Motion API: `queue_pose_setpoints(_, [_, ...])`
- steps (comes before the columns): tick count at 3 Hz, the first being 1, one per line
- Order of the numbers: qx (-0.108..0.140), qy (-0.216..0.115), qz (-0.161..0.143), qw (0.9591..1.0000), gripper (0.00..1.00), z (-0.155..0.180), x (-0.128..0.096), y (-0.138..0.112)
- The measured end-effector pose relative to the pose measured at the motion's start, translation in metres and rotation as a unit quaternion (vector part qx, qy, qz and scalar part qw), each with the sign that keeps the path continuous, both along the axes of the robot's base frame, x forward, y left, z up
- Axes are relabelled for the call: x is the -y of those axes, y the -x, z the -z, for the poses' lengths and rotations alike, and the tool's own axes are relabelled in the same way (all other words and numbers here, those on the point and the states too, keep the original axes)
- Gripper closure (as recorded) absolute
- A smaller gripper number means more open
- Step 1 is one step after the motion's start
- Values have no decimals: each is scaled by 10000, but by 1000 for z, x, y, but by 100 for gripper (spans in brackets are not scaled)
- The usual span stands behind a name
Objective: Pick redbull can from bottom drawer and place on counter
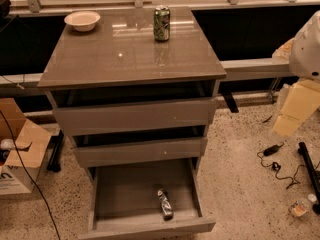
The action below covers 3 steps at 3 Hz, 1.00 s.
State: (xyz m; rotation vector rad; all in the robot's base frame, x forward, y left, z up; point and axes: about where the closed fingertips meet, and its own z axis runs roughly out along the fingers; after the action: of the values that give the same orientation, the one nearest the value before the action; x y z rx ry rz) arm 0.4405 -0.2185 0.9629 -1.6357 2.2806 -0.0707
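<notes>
Pick not yet started; nothing grasped.
Redbull can (165, 204) lies on its side in the open bottom drawer (125, 194), near front. Counter (125, 54) awaits it. Gripper (295, 111) is at the right edge, well apart; its grip state cannot be told.

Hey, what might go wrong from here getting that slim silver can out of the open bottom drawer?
The slim silvery-grey redbull can lies on its side near the front wall of the grey-brown bottom drawer, so it may roll away from a grasp. The cream gripper, off at the right edge, must reach below the two upper drawers and might clip them.
</notes>
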Motion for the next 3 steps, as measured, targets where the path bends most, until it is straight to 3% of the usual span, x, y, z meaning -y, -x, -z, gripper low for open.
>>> queue_pose_setpoints(1, [-154, -141, 651, 9977, 0, 33, 7, -7])
queue_pose_setpoints(2, [-479, -208, 1278, 9904, 0, 83, 7, -20])
queue_pose_setpoints(3, [-513, -243, 1409, 9884, 0, 85, 7, -19])
